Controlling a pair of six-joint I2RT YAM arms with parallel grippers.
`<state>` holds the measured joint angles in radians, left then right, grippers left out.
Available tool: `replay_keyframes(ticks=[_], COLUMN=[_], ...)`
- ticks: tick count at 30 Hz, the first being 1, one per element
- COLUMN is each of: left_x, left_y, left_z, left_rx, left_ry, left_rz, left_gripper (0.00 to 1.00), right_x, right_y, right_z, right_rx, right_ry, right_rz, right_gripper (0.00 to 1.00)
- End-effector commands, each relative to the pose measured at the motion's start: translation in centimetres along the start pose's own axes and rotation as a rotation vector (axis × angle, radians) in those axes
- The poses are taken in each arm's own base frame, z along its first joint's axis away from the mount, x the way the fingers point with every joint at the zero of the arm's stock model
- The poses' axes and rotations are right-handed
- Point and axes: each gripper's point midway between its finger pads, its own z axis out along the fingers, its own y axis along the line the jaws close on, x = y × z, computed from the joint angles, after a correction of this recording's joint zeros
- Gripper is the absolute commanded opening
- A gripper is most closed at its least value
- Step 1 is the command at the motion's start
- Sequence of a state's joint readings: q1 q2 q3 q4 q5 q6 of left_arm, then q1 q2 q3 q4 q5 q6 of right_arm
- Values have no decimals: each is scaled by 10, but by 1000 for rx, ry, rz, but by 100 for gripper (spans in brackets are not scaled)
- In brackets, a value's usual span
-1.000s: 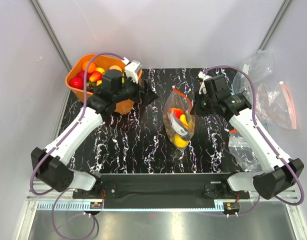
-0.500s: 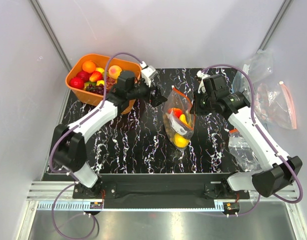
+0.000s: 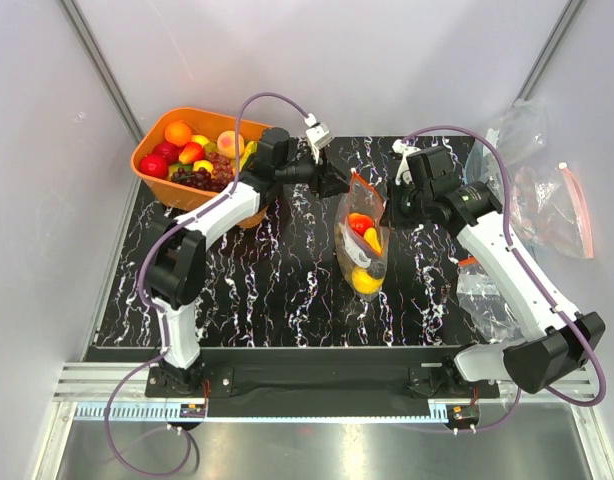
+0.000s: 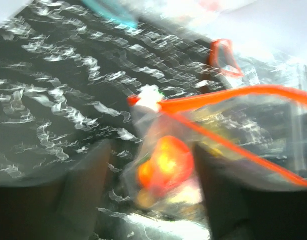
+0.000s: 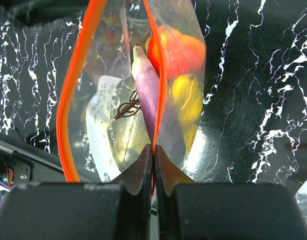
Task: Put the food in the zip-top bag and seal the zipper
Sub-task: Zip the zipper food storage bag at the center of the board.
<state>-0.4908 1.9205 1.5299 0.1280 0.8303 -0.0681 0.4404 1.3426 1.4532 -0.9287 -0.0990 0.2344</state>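
Observation:
The zip-top bag (image 3: 365,250) hangs upright at mid-table, its mouth gaping. Inside are an orange-red food (image 5: 178,50), a purple one (image 5: 146,85) and a yellow one (image 5: 186,95). My right gripper (image 3: 389,212) is shut on the right side of the orange-red zipper (image 5: 78,85); its tips (image 5: 154,150) pinch the strip. My left gripper (image 3: 339,182) is at the mouth's far left corner. In the blurred left wrist view its fingers (image 4: 88,190) stand apart, with the bag (image 4: 233,130) and the zipper (image 4: 233,95) beyond the gap (image 4: 152,150). Whether they touch the plastic does not show.
An orange basket (image 3: 147,150) full of fruit stands at the back left, close behind the left arm. A large clear bag with a pink-red strip (image 3: 552,205) lies off the mat at the right, and another clear bag (image 3: 487,290) lies under the right arm.
My left arm has swung right from the basket to the bag's mouth, and its jaws have narrowed. The right gripper has kept its hold; the bag has shifted slightly.

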Motion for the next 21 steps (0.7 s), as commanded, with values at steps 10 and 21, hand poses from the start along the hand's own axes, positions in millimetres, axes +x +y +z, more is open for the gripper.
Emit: replay_keyframes(ticks=[10, 21], left_x=[-37, -9], left_y=[-63, -90], left_z=[-1, -1], left_rx=[380, 216], left_ry=[-156, -84], left_rz=[3, -7], left_gripper=[0, 0], right_x=[-14, -34], right_y=[10, 23], right_z=[-11, -20], right_rx=[-45, -106], right_ry=[-49, -123], right_rz=[-36, -70], right_gripper=[7, 78])
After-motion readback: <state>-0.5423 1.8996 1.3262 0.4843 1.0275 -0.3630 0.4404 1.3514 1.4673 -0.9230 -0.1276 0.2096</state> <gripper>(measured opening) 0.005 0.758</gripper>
